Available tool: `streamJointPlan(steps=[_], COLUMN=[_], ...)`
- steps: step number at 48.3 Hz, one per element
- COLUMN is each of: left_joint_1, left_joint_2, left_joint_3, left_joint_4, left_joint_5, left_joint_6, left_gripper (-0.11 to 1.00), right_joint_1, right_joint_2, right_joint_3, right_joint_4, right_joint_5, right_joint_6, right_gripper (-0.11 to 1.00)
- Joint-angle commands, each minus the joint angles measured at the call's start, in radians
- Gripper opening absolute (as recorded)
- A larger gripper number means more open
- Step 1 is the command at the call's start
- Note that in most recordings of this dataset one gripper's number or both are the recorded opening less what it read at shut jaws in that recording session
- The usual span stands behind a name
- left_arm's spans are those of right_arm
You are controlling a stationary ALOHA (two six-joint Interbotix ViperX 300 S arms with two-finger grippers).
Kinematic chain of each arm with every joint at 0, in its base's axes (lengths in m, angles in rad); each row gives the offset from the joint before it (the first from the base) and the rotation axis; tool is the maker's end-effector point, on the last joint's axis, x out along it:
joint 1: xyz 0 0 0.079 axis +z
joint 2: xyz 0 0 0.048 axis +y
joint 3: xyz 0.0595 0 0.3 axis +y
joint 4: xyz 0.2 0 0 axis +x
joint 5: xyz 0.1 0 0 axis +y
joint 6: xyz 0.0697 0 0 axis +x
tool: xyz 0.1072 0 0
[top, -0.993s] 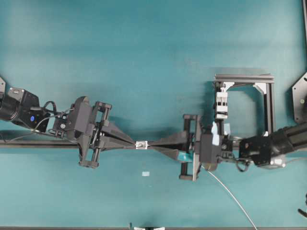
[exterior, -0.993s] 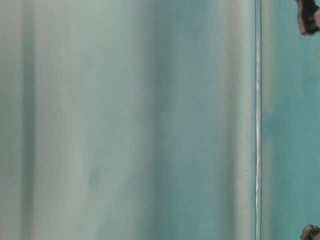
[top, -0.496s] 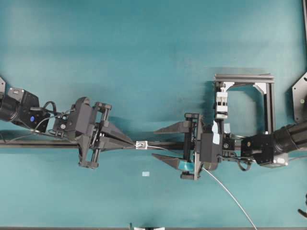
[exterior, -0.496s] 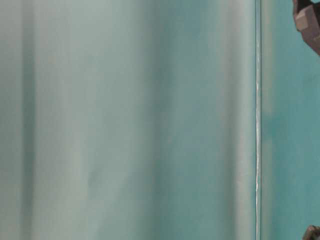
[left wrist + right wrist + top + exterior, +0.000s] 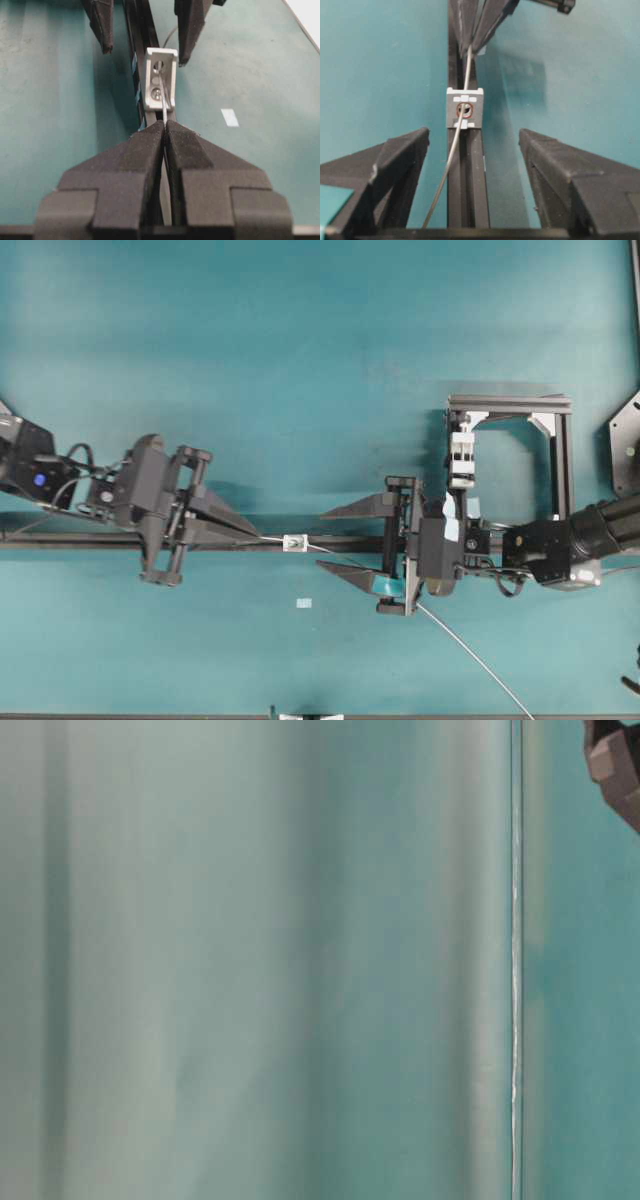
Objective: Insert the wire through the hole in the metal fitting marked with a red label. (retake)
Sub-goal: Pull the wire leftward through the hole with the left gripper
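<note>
The small silvery metal fitting [image 5: 294, 542] sits on the black rail [image 5: 80, 537] between my two grippers. The thin pale wire [image 5: 451, 155] passes through its red-ringed hole [image 5: 464, 110] and comes out on the far side. There my left gripper [image 5: 164, 124] is shut on the wire's end [image 5: 163, 107], its tips [image 5: 262, 537] a little left of the fitting. My right gripper [image 5: 472, 132] stands wide open astride the rail, its fingers [image 5: 322, 513] clear of the wire. The rest of the wire [image 5: 470, 655] trails off to the lower right.
A black frame [image 5: 560, 460] carrying a white clamp block [image 5: 461, 455] stands behind the right arm. A pale-blue tape scrap [image 5: 303, 603] lies on the teal table below the fitting. The table-level view is a blur with a dark gripper part [image 5: 615, 760] at its top right.
My right gripper has opened and let go of the wire. My left gripper, still shut, has drawn back to the left, pulling the wire end out past the fitting.
</note>
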Motion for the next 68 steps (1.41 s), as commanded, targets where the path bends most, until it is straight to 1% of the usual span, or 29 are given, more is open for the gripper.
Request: streamJointPlan(steps=[1, 19, 33, 44, 56, 68], left_joint_1=[-0.014, -0.043, -0.051, -0.071, -0.081, -0.08], left_joint_2=[-0.061, -0.172, -0.229, -0.264, -0.29, -0.288], left_joint_3=[0.025, 0.112, 0.167, 0.209, 0.221, 0.216], left_joint_4=[0.005, 0.005, 0.005, 0.006, 0.006, 0.006], left_joint_5=[0.009, 0.089, 0.104, 0.118, 0.181, 0.19], left_joint_6=[0.003, 0.003, 0.003, 0.003, 0.003, -0.002], left_gripper=[-0.1, -0.1, -0.1, -0.1, -0.1, -0.1], right_joint_1=[0.002, 0.002, 0.002, 0.002, 0.002, 0.002], right_joint_2=[-0.037, -0.037, -0.037, -0.037, -0.037, -0.037], right_joint_3=[-0.006, -0.006, -0.006, -0.006, -0.006, -0.006], right_joint_4=[-0.003, -0.003, -0.003, -0.003, -0.003, -0.003], right_joint_5=[-0.011, -0.011, -0.012, -0.011, -0.009, -0.009], right_joint_6=[-0.002, -0.011, -0.011, -0.011, -0.011, -0.011], right_gripper=[0.8, 0.8, 0.8, 0.8, 0.8, 0.8])
